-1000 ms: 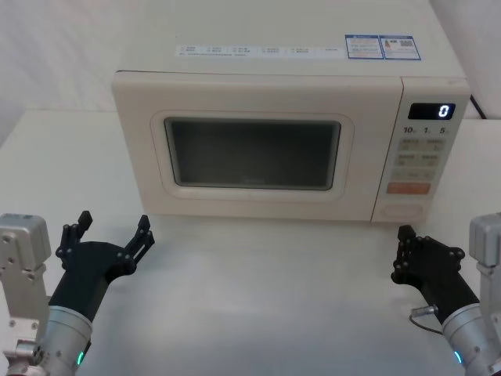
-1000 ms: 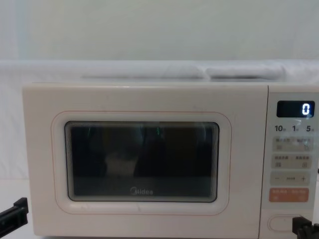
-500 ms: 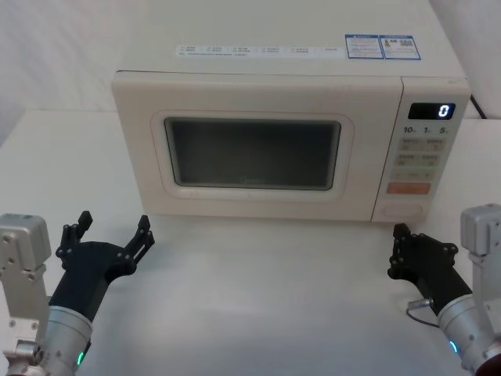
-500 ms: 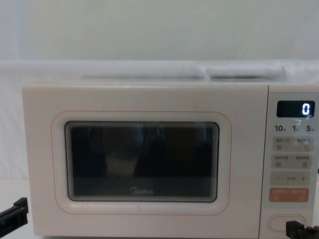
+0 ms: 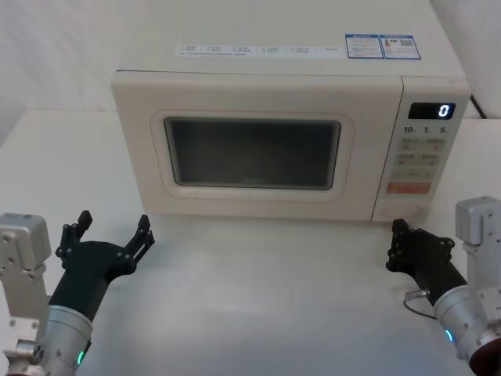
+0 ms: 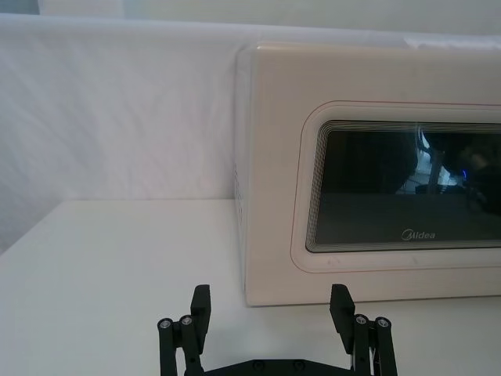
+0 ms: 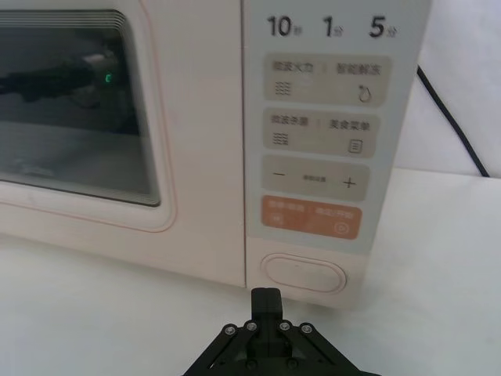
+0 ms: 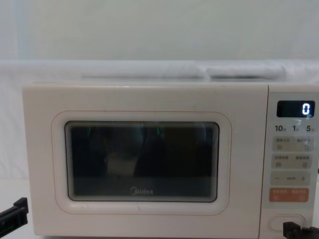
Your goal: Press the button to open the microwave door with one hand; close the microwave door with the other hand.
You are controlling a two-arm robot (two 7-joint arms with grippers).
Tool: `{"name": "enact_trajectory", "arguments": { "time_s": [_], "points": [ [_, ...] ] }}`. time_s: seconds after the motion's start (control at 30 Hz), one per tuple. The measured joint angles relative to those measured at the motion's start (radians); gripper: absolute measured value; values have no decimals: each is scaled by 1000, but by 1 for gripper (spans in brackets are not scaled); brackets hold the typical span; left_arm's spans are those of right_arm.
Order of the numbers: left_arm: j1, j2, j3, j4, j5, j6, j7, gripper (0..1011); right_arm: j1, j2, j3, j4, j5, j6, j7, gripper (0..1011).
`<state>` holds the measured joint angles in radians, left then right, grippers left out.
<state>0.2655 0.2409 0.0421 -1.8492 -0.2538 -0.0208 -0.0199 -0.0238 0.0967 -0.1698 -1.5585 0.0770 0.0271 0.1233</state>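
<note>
Button (image 7: pixel 304 275) just beyond right gripper (image 7: pixel 265 301), seemingly untouched

white table (image 5: pixel 258 274) | display reads 0 (image 5: pixel 443 110) | orange key (image 7: pixel 311 218) | black cord (image 7: pixel 454 117)

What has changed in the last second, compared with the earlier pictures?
The right pincer, shut, moved left and forward, toward the button, not touching it yet. Nothing was taken hold of or let go. The left pincer stayed open at the table's left front, and the microwave door stayed closed.
</note>
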Motion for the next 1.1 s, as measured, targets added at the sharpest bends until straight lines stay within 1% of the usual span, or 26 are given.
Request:
{"name": "enact_trajectory", "arguments": {
  "time_s": [0.2,0.43,0.47,1.1],
  "points": [
    [0,0,0,0,0,0,0,1001,21,-10,12,34,9,-3,-2,0],
    [0,0,0,0,0,0,0,1001,41,-17,17,60,11,-7,-6,0],
    [0,0,0,0,0,0,0,1001,49,-19,18,72,12,-9,-7,0],
    [0,0,0,0,0,0,0,1001,102,-32,25,138,11,-24,-9,0]
  ]
}}
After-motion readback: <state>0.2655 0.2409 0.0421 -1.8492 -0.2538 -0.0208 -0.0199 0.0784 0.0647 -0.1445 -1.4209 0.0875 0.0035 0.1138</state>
